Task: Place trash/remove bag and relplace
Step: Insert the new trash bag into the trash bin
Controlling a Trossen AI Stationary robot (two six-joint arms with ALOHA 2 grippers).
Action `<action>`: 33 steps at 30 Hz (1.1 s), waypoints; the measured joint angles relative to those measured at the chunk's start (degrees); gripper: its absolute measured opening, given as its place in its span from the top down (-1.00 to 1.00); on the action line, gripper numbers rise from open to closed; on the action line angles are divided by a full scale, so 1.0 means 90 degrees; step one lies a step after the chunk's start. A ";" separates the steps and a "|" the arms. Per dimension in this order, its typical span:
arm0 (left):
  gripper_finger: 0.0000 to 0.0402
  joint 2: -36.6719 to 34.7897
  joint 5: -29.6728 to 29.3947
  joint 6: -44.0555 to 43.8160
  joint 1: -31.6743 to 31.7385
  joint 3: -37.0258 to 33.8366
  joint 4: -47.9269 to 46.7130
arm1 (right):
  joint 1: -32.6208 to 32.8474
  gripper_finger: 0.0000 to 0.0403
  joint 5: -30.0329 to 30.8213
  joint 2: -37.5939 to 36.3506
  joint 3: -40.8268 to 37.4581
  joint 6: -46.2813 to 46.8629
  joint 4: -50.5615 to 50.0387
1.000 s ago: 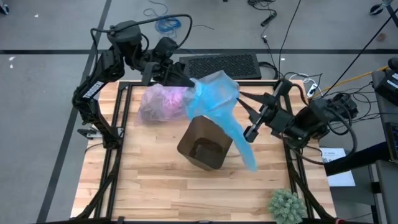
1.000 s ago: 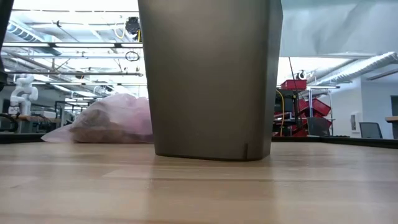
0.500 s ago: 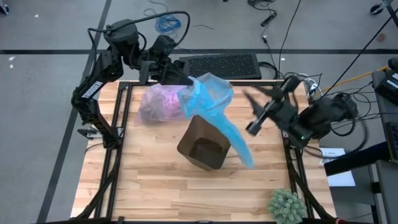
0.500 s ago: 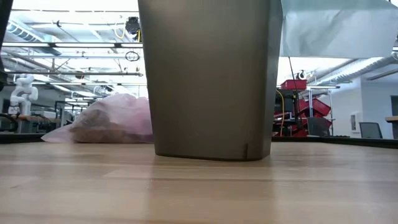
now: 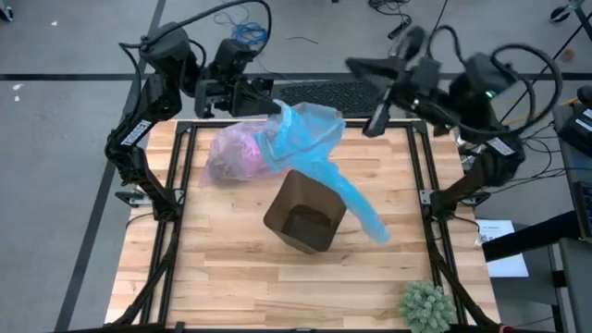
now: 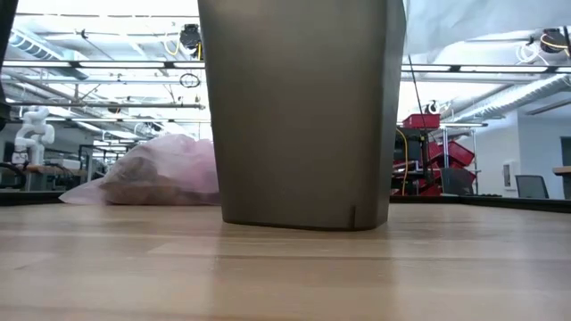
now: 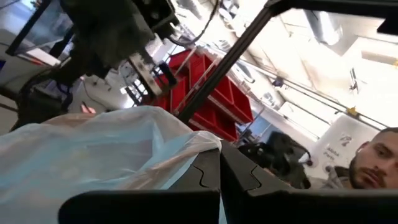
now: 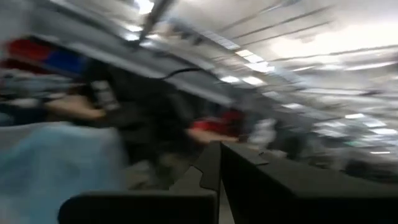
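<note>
My left gripper (image 5: pixel 270 109) is over the table's far edge, shut on a light blue plastic bag (image 5: pixel 319 153). This bag trails past the far right corner of the brown bin (image 5: pixel 305 215), which stands upright mid-table (image 6: pixel 303 107). The lavender-pink bag (image 5: pixel 239 153) lies on the table left of the blue one, with brown trash (image 6: pixel 152 174) showing through it. My right gripper (image 5: pixel 353 64) is raised beyond the far edge, shut and holding nothing (image 8: pixel 219 168). My left gripper pinches a gathered edge of the blue bag's top (image 7: pixel 200 148) between its two fingers. The fingers come roughly level from the table's far left. The bag hangs slack below them, and its lower sheet (image 6: pixel 482 22) stays above the table.
A green spiky plant (image 5: pixel 424 305) sits at the near right corner. A black keyboard (image 5: pixel 328 95) lies beyond the far edge. Black frame rails (image 5: pixel 176 213) run along the table's left and right sides. Bare wood lies in front of the bin.
My right gripper has drawn away from the blue bag's right side, risen and swung toward the table's far edge, rolling as it went. The bag now hangs from my left gripper alone. Its long tail has swung slightly toward the right.
</note>
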 joint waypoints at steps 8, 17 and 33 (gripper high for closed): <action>1.00 0.0000 -0.0039 -0.0203 0.0074 -0.0002 0.0234 | -0.0646 1.00 -0.1802 0.0658 0.0518 0.1005 -0.1237; 1.00 -0.0002 0.0079 -0.0425 0.0159 0.0000 0.0373 | -0.0628 1.00 -0.2957 0.0740 0.0563 0.1516 -0.2739; 1.00 -0.0002 0.0768 -0.0386 0.0006 0.0000 -0.0593 | 0.0057 1.00 -0.2246 0.0400 0.0572 0.1105 -0.2007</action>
